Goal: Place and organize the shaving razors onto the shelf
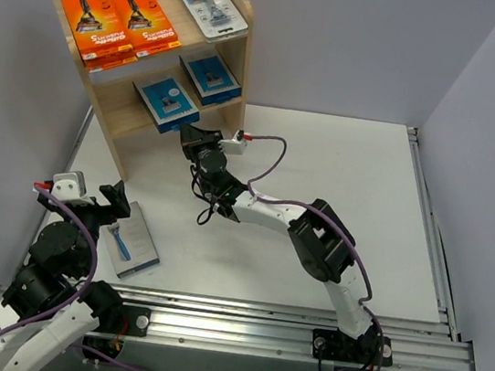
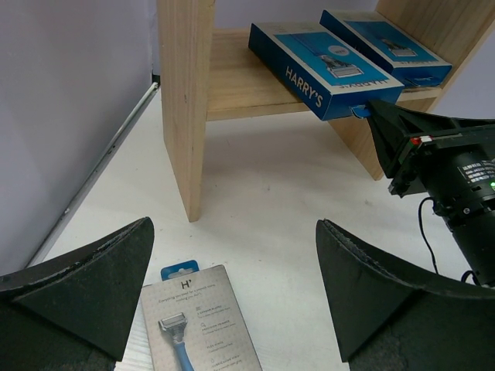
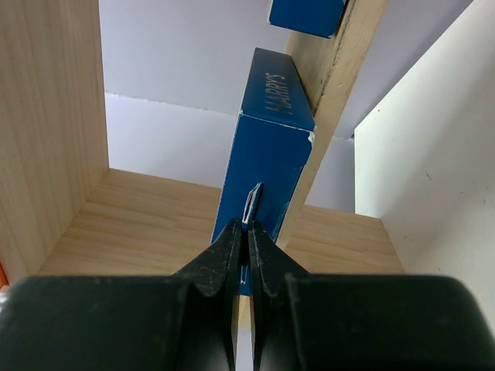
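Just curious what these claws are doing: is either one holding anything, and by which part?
The right gripper pinches the blue Harry's razor box by its hang tab; the left gripper holds nothing.

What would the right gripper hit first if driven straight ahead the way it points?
The near end of the blue Harry's box on the lower tier of the shelf: its hang tab sits right at the tips of the shut right gripper, possibly touching, though depth is unclear.
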